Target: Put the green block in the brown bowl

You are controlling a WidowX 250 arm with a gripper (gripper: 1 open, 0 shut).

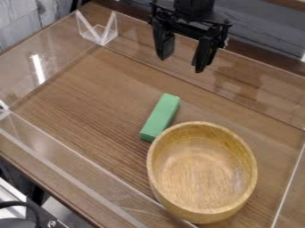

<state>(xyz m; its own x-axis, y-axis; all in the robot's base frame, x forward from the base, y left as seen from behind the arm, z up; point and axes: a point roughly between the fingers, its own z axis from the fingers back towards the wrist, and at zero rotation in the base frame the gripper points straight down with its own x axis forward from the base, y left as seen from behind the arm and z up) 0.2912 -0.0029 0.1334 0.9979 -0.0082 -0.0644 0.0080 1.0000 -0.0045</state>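
The green block (159,118) lies flat on the wooden table, its long side running diagonally, just up and left of the brown bowl (202,170). The bowl sits at the front right with nothing inside it. My black gripper (181,51) hangs above the table behind the block, pointing down. Its fingers stand apart, open, with nothing between them. It is clear of both the block and the bowl.
Clear acrylic walls (42,67) fence the wooden table (84,107) on all sides. A clear plastic bracket (98,29) stands at the back left corner.
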